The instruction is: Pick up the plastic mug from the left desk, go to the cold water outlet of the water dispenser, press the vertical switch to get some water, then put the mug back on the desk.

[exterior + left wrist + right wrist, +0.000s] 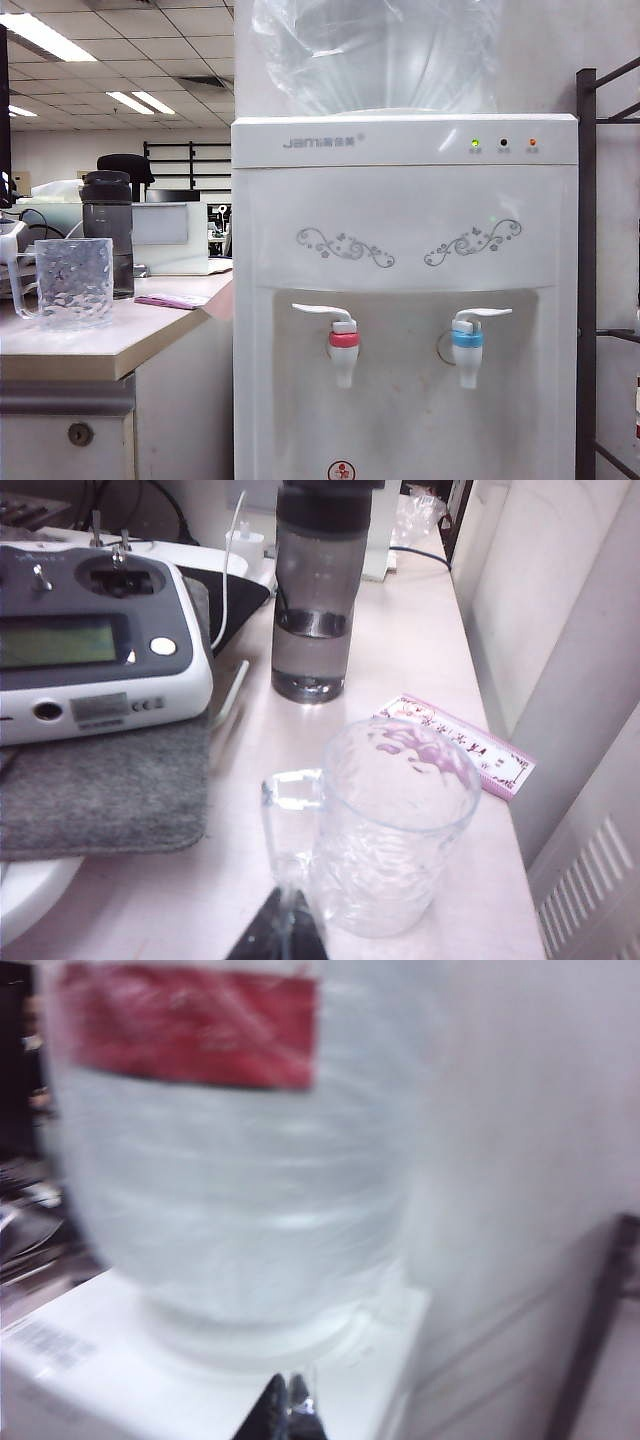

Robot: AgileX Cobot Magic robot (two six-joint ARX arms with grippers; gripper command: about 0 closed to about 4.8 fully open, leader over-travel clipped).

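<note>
The left pincer (285,930) is closed, its dark tips together at the near edge of the left wrist view, just in front of the plastic mug's (392,825) clear handle. Whether the tips touch the handle cannot be told; the mug stands upright and empty on the tabletop (400,650), not lifted.

The right pincer (290,1405) shows only as dark tips pressed close together, holding nothing. It hovers above the white top of the water dispenser (90,1360), facing the big clear bottle (240,1190) with its red label; that view is blurred. Neither pincer appears in the exterior view.

On the pale tabletop behind the mug stands a smoky-grey bottle (315,600) with a little liquid in it, and just beside the mug lies a pink patterned card (495,755). A grey-and-white remote controller (90,640) rests on a grey felt mat (110,790).

In the exterior view the mug (70,282) sits near the tabletop's front edge, left of the dispenser (405,300). The cold water outlet (467,350) with its blue collar and white vertical switch (482,315) is untouched, beside the red-collared tap (343,350). Behind lies an office with ceiling lights (45,35).
</note>
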